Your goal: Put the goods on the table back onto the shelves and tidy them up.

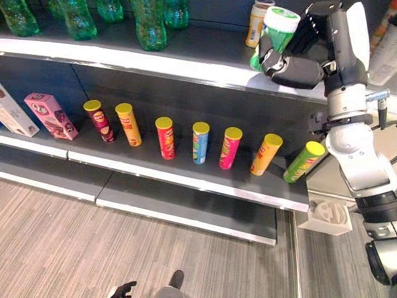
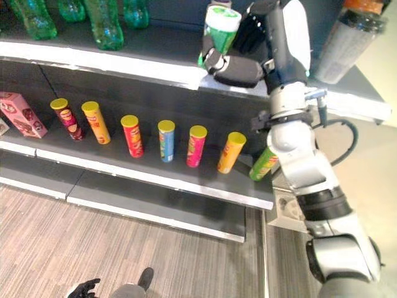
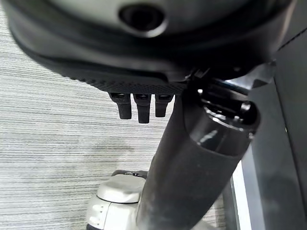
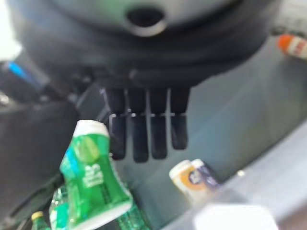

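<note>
While our right hand [image 1: 291, 65] pinches the green bottle [image 1: 276, 31] at the upper shelf [image 1: 155, 59], our left hand [image 1: 123, 288] hangs low, fingers relaxed

No print can be read. The green container [image 4: 93, 179] carries white lettering on its side, too blurred to make out. The row of chip tubes [image 1: 200, 143] on the lower shelf [image 1: 186, 177] and the pink box [image 1: 51, 115] bear printed labels, all too small to read. No numbers or signs show.
</note>
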{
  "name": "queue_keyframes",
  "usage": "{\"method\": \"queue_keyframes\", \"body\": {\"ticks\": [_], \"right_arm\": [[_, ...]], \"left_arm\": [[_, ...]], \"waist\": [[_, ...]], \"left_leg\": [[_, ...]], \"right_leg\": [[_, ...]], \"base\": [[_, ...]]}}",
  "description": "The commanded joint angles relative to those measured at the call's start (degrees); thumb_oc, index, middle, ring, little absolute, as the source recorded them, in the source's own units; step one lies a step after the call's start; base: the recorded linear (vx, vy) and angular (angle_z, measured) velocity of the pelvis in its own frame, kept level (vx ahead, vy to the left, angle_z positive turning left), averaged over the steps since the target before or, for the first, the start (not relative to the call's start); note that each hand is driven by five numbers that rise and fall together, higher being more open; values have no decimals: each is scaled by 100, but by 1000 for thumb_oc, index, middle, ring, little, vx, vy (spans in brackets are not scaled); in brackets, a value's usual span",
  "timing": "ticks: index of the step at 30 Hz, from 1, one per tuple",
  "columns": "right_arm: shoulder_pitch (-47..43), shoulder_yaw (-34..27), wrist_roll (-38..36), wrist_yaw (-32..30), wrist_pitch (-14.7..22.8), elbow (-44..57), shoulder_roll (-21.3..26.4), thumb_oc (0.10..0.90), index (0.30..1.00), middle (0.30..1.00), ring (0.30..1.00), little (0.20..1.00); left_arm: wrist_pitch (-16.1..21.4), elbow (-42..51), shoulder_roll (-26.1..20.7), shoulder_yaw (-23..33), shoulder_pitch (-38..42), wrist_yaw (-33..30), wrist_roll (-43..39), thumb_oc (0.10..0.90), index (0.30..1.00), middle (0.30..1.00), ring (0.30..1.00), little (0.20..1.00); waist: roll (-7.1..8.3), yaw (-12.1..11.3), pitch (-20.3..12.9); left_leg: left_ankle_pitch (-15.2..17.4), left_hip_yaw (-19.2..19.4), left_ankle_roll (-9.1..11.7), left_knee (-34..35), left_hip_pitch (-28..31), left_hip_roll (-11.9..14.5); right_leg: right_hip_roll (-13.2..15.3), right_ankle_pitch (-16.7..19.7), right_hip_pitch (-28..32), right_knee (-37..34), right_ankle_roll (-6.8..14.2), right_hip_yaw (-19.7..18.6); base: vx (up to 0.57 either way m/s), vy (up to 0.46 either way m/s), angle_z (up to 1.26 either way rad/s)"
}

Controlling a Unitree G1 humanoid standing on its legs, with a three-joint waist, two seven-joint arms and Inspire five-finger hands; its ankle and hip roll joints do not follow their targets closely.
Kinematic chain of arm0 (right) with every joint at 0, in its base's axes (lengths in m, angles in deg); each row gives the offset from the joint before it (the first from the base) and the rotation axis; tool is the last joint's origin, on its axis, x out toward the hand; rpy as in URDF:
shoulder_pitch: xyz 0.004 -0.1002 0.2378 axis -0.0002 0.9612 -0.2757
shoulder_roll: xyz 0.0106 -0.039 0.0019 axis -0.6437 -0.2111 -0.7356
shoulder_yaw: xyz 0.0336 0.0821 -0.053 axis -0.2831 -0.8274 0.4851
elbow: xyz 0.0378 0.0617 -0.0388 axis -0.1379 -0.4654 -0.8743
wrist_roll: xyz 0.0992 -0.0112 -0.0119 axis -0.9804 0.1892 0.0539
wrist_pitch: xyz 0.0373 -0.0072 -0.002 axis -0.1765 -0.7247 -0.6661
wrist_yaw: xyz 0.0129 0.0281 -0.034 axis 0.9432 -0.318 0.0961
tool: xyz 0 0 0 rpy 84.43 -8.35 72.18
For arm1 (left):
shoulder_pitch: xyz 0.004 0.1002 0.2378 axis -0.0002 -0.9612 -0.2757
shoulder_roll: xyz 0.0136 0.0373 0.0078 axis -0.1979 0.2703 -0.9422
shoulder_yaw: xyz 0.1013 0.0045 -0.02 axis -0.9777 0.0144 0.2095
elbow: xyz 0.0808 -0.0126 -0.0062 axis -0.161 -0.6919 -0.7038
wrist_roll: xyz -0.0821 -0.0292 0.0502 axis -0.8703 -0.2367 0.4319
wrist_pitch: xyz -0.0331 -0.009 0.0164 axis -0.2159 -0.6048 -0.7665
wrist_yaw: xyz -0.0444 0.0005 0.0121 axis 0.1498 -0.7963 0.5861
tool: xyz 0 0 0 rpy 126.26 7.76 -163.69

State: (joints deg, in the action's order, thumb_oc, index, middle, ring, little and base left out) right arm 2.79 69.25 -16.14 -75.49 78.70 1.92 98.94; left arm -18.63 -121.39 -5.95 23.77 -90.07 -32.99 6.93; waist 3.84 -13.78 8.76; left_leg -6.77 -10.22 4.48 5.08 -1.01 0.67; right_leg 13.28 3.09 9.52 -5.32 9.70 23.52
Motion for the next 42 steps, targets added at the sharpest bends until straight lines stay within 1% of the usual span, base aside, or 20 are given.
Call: {"method": "queue_keyframes", "body": {"ticks": [1, 4, 6, 7, 9, 12, 16, 20, 24, 28, 29, 30, 32, 42], "right_arm": [[-961, 64, -132, -485, 192, -142, 382, 400, 300, 300, 300, 300], [-1048, 52, -137, -591, 130, -463, 474, 400, 300, 300, 300, 300], [-1088, 72, -183, -613, 138, -600, 504, 400, 300, 300, 300, 300], [-1234, 232, -200, -622, 109, -940, 480, 400, 300, 300, 300, 300], [-1279, 282, -206, -622, 109, -1014, 459, 400, 300, 300, 300, 300], [-1441, 435, -251, -601, 78, -1236, 309, 400, 300, 300, 300, 300], [-1579, 550, -264, -589, 54, -1389, 284, 400, 300, 300, 300, 300], [-1766, 705, -294, -542, 40, -1578, 274, 400, 300, 300, 300, 300], [-1960, 863, -235, -548, 25, -1871, 292, 400, 300, 300, 300, 300], [-1920, 842, -206, -578, 28, -1851, 264, 400, 300, 300, 300, 300], [-1921, 831, -215, -600, 32, -1870, 257, 533, 500, 500, 500, 500], [-1914, 817, -216, -604, 33, -1861, 246, 587, 580, 580, 580, 580], [-1874, 790, -207, -613, 30, -1838, 232, 800, 900, 900, 900, 900], [-1729, 654, -175, -665, 49, -1601, 271, 800, 900, 900, 900, 900]], "left_arm": [[73, -181, -437, -440, 97, -144, -51, 800, 900, 900, 900, 900], [73, -209, -467, -495, 124, -135, -46, 800, 900, 900, 900, 900], [74, -218, -474, -504, 124, -132, -46, 800, 900, 900, 900, 900], [85, -244, -489, -516, 106, -124, -68, 800, 900, 900, 900, 900], [90, -250, -488, -514, 102, -139, -79, 800, 900, 900, 900, 900], [89, -234, -517, -488, 108, -163, -144, 800, 900, 900, 900, 900], [83, -237, -517, -475, 105, -181, -177, 800, 900, 900, 900, 900], [96, -259, -519, -505, 115, -174, -205, 800, 900, 900, 900, 900], [109, -279, -509, -560, 131, -182, -215, 800, 900, 900, 900, 900], [108, -279, -483, -584, 160, -206, -211, 800, 900, 900, 900, 900], [110, -289, -486, -591, 171, -218, -209, 800, 900, 900, 900, 900], [107, -298, -485, -587, 173, -224, -214, 800, 900, 900, 900, 900], [104, -297, -483, -583, 171, -229, -209, 800, 900, 900, 900, 900], [97, -321, -465, -581, 175, -226, -162, 800, 900, 900, 900, 900]], "waist": [[57, -152, -595], [126, -244, -585], [143, -266, -575], [170, -285, -579], [167, -277, -577], [143, -269, -566], [124, -254, -568], [99, -242, -572], [111, -248, -557], [125, -235, -540], [124, -231, -536], [122, -229, -534], [122, -224, -533], [156, -196, -525]], "left_leg": [[640, 243, 15, -8, 231, 161], [674, 167, 24, -8, 192, 158], [669, 153, 21, -9, 165, 142], [686, 164, 7, -8, 150, 124], [686, 173, 4, -8, 143, 122], [688, 196, 1, -8, 136, 123], [689, 209, 1, -8, 123, 109], [680, 172, 8, -8, 85, 100], [680, 130, 11, -8, 60, 89], [706, 107, 4, -8, 67, 92], [710, 113, 1, -8, 73, 91], [711, 118, 0, -8, 75, 90], [717, 115, -6, -8, 81, 86], [746, 152, -24, -8, 126, 85]], "right_leg": [[305, 158, -188, 120, 222, 301], [313, 148, -157, 121, 236, 421], [323, 157, -156, 121, 246, 457], [350, 181, -175, 115, 261, 467], [357, 187, -181, 114, 262, 466], [375, 197, -203, 115, 264, 450], [381, 207, -204, 98, 268, 446], [398, 214, -192, 96, 278, 521], [399, 217, -196, 111, 279, 551], [415, 217, -197, 135, 286, 586], [419, 217, -198, 141, 286, 588], [423, 218, -192, 142, 287, 592], [430, 218, -183, 147, 288, 599], [448, 229, -187, 158, 302, 580]], "base": [[4, 8, 10], [35, 3, 20], [18, 2, 21], [13, 2, 19], [0, 0, 0], [0, 0, 0], [0, 0, 0], [0, 0, 0], [0, 0, 0], [4, -8, 6], [0, 5, 4], [0, 0, 0], [0, 0, 0], [0, 0, 0]]}}
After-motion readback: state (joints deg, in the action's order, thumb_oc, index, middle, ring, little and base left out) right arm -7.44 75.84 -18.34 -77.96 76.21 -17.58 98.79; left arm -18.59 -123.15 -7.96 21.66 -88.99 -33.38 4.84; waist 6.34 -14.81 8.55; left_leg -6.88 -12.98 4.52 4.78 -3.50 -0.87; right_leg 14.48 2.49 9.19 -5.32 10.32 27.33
